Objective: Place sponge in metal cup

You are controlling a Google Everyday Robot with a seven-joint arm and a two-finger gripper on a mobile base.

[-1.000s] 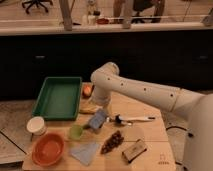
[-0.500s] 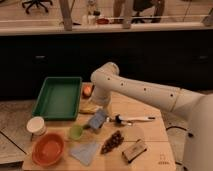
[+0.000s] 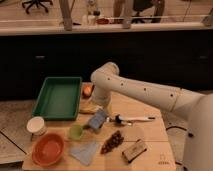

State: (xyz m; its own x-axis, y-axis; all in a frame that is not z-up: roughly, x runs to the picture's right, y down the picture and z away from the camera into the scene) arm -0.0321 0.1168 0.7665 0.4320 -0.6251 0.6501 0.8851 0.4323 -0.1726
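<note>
The green cup (image 3: 76, 131) stands on the table (image 3: 150, 137). Just at its 2 o'clock sits the sponge (image 3: 97, 121), with its long axis running from 7 to 1 o'clock. The gripper (image 3: 99, 108) hangs at the sponge's far end; you cannot tell whether it is gripping or spread. The metal cup cannot be made out, so judge the placing not yet done.

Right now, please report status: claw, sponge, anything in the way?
Claw over table, at the sponge, gripping or spread unclear. Sponge beside green cup. Metal cup not seen.
</note>
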